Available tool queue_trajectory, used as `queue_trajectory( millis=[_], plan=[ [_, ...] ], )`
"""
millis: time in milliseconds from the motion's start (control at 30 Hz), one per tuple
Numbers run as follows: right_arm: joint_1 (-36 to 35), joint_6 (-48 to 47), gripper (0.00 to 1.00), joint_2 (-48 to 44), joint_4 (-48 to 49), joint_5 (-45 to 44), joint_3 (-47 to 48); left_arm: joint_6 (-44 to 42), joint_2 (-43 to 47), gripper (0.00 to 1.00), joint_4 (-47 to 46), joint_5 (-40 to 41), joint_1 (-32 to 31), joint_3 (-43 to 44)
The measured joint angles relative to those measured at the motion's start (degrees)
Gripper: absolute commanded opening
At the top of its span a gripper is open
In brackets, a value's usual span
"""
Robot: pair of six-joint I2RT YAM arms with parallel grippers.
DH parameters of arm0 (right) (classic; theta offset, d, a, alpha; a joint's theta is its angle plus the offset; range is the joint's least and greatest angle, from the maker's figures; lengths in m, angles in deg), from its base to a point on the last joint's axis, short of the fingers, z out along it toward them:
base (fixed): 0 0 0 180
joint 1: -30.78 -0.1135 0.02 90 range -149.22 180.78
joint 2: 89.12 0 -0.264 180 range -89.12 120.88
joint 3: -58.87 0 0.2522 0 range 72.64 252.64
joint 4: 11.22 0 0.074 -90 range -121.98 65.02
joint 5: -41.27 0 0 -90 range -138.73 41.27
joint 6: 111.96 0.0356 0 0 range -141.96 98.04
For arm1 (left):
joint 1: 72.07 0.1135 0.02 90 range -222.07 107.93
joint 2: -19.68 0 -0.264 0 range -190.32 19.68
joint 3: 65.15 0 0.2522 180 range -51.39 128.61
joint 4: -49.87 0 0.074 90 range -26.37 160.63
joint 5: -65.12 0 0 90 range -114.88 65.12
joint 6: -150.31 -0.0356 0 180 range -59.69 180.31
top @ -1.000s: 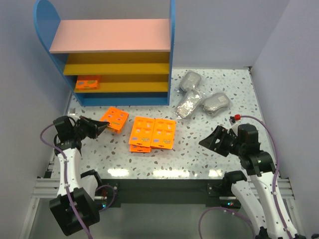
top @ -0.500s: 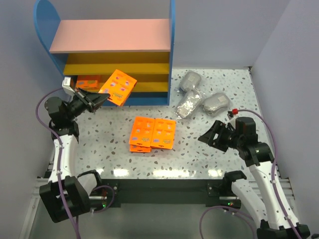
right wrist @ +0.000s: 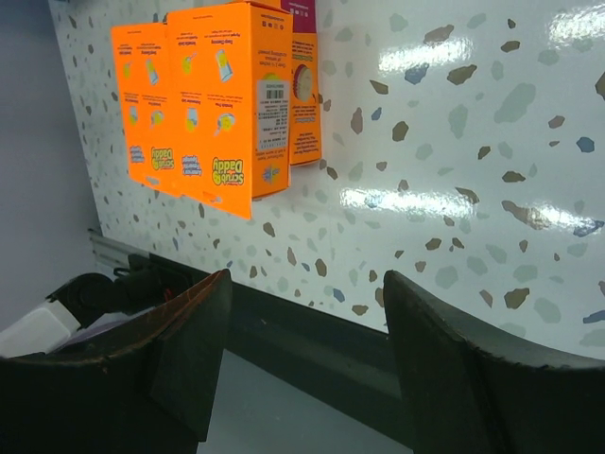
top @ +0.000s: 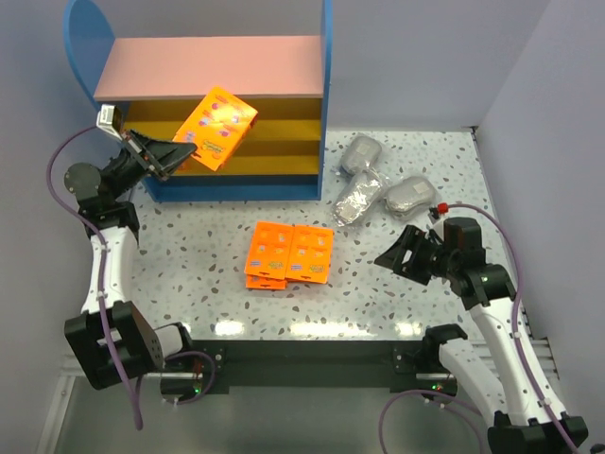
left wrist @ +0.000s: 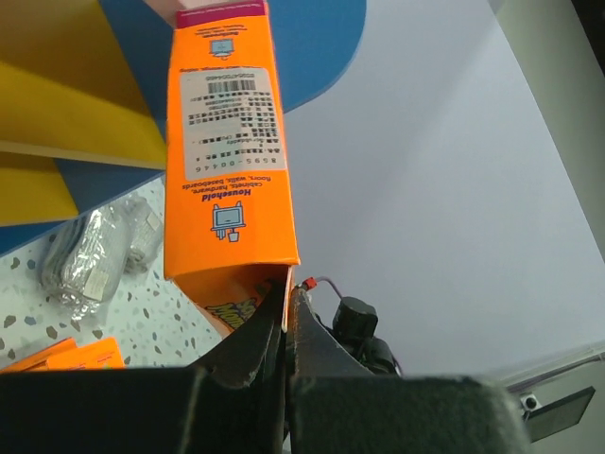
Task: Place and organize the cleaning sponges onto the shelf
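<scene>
top / held pack: orange held pack is in the air, tilted, in front of the upper opening of the shelf, just under the pink board; not resting on any board as far as I can see
top / left gripper: left gripper is clenched on the pack's near-left edge only
top / rest: stack of packs mid-table; grey bundles right of the shelf; right gripper near right, apart from both
left wrist / grip: fingers pinch only a thin lip at the middle of one short edge of the held pack; shallow bite
left wrist / risk: pack likely pivots or slips on any bump; a tilted corner could catch the shelf's front edge going in
right wrist / right gripper: right gripper is spread wide, grasping nothing; stack of packs lies to its left, apart
right wrist / risk: low; only a careless sweep would scatter the stack
</scene>
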Motion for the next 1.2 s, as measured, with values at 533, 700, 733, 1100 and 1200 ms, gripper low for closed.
queue_trajectory(
  millis=[533,700,733,1100,1200],
  plan=[
    [0.0,-0.15,0.68,0.35,1.62,-0.02,0.07,-3.28,-1.64,0.0,4.92,-5.68,-2.38,3.08],
    [0.0,-0.17,0.68,0.68,1.64,-0.04,0.07,-5.33,-0.46,0.0,6.73,-6.91,-3.39,0.83],
    [0.0,-0.17,0.68,0.68,1.66,-0.04,0.07,-6.08,-0.61,0.0,7.34,-6.8,-3.32,0.85],
    [0.0,-0.17,0.68,1.46,2.14,-0.02,0.07,-14.4,-7.23,0.0,18.18,4.72,3.85,4.24],
    [0.0,-0.15,0.68,1.42,2.27,-0.02,0.07,-13.77,-10.25,0.0,18.18,8.74,4.44,4.24]
  ],
)
